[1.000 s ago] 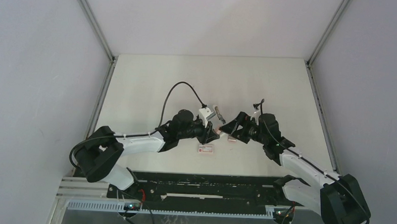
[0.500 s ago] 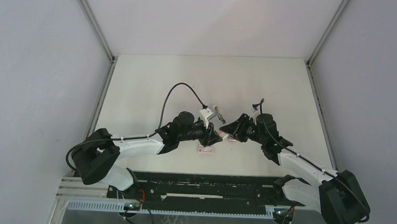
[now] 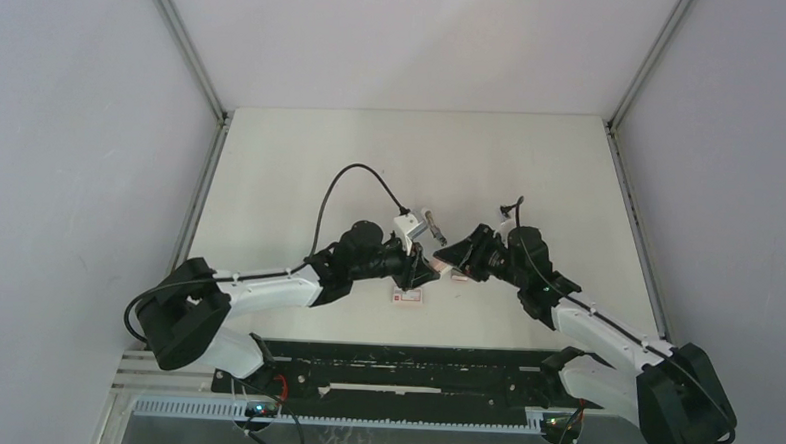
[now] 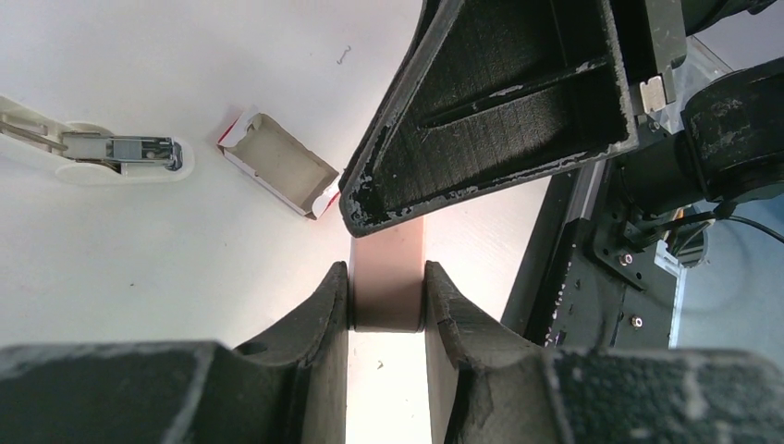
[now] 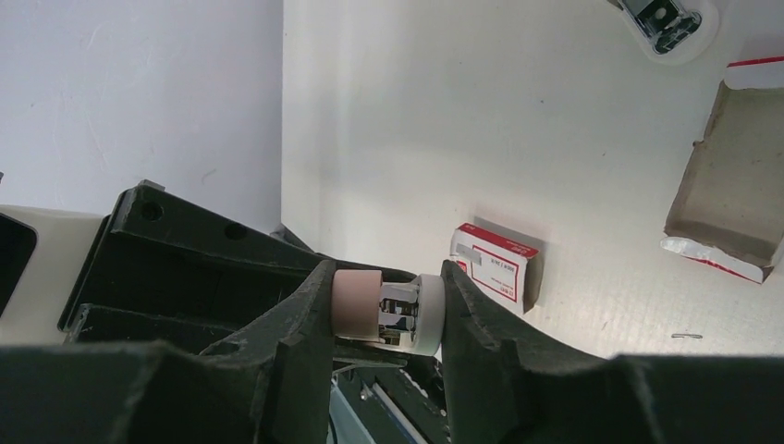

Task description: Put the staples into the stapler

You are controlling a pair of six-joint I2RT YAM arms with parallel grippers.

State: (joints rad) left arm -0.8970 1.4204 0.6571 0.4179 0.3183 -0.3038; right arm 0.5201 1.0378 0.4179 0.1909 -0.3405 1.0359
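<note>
Left gripper clamps staples at table's middle; your right gripper pinches same block from opposite side. Handover step, likely. Next, free one grip, then carry block to opened stapler just beyond, lined up with magazine.

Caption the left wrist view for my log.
The left claw and right claw both grip the staples; open stapler and empty box tray lie on the table.

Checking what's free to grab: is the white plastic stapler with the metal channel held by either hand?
No, the white plastic stapler lies on the white table with nothing gripping it.
</note>
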